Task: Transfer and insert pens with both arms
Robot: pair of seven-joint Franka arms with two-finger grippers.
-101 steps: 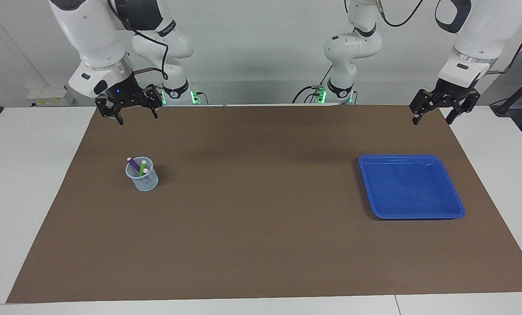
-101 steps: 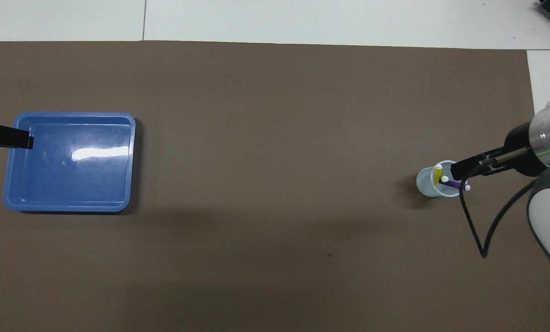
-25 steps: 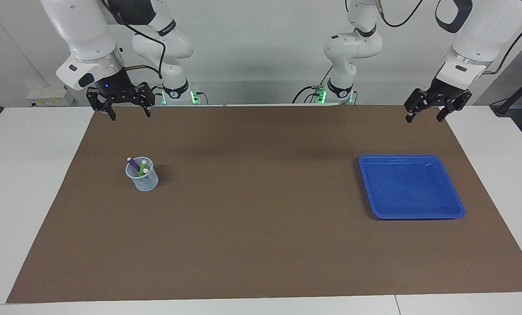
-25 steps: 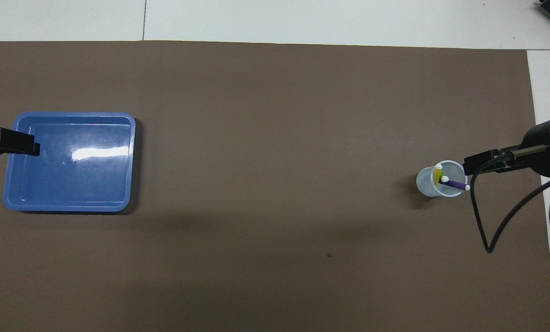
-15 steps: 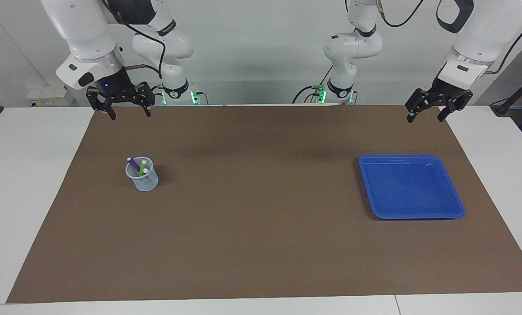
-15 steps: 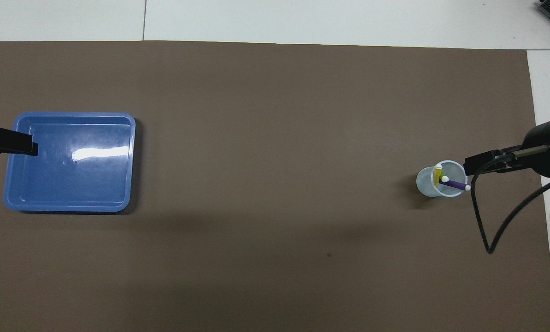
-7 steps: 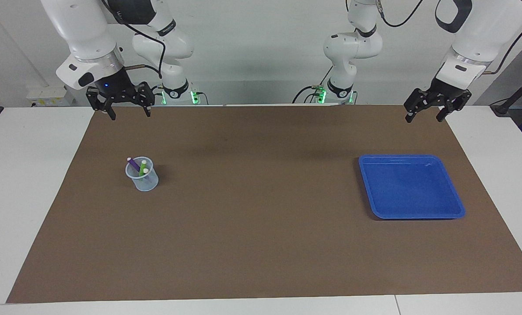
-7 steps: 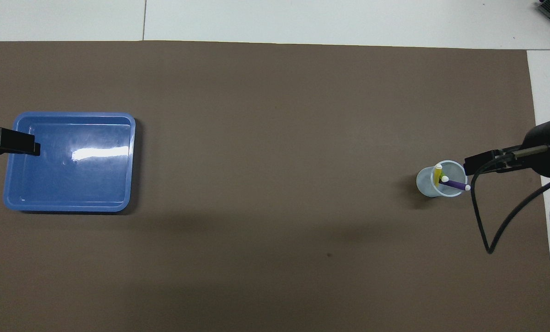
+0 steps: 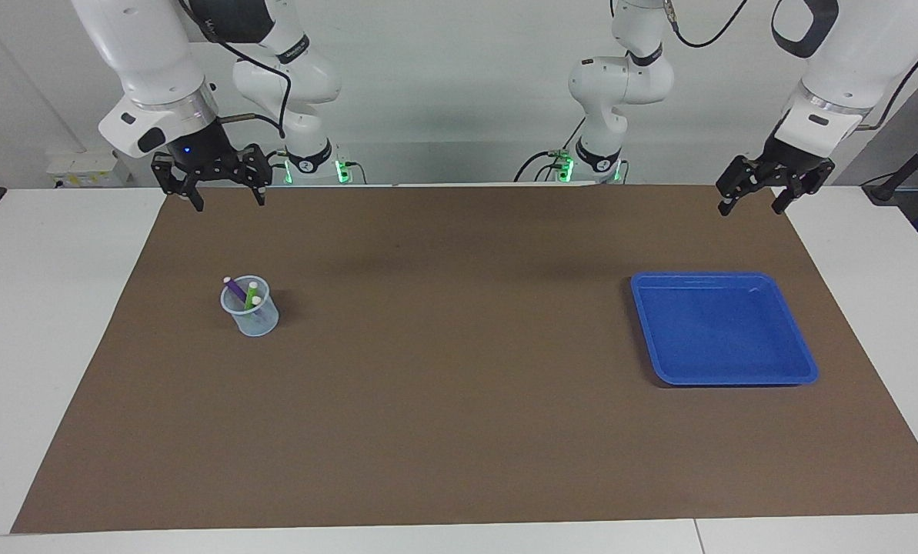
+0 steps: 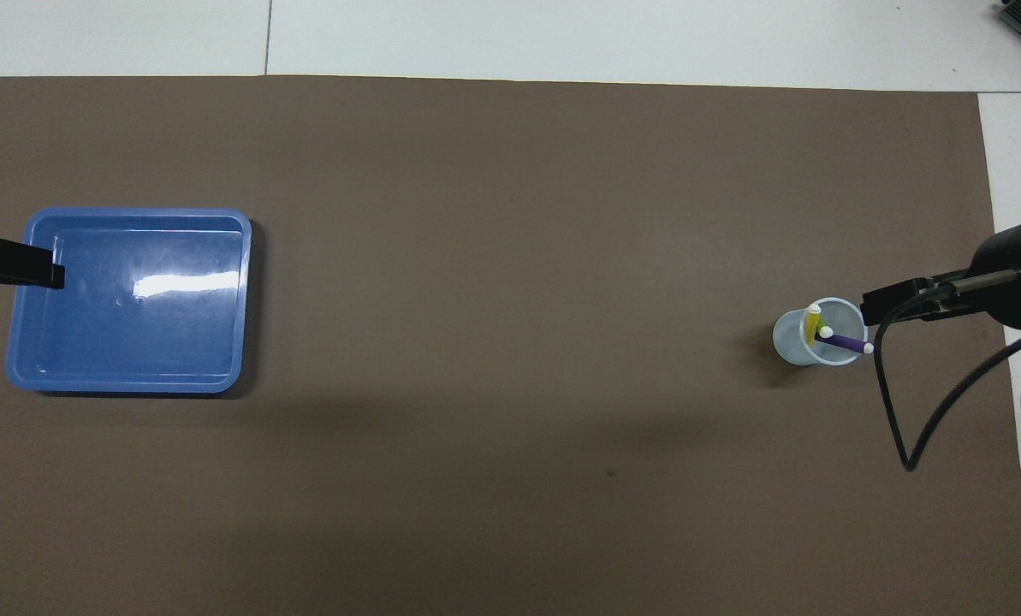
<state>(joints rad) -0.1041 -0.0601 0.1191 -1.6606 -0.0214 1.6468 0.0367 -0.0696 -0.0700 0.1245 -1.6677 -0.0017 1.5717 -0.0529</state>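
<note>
A clear cup (image 9: 252, 317) stands on the brown mat toward the right arm's end, with the pens upright in it. The purple pen (image 9: 234, 288) leans out over the rim, with the green pen (image 9: 250, 295) beside it. From above, the yellow pen (image 10: 812, 323) and the purple pen (image 10: 844, 343) show in the cup (image 10: 794, 344). My right gripper (image 9: 229, 201) hangs open and empty, high over the mat's edge by the robots. My left gripper (image 9: 751, 208) also hangs open and empty, high over the edge of the blue tray.
A blue tray (image 9: 801, 362) with nothing in it lies on the mat toward the left arm's end. The brown mat (image 9: 459, 400) covers most of the white table. A black cable (image 10: 904, 428) loops down from the right arm near the cup.
Since the earliest frames my right gripper has drawn back only a little. The left gripper has shifted only slightly. Cup, pens and tray have not moved.
</note>
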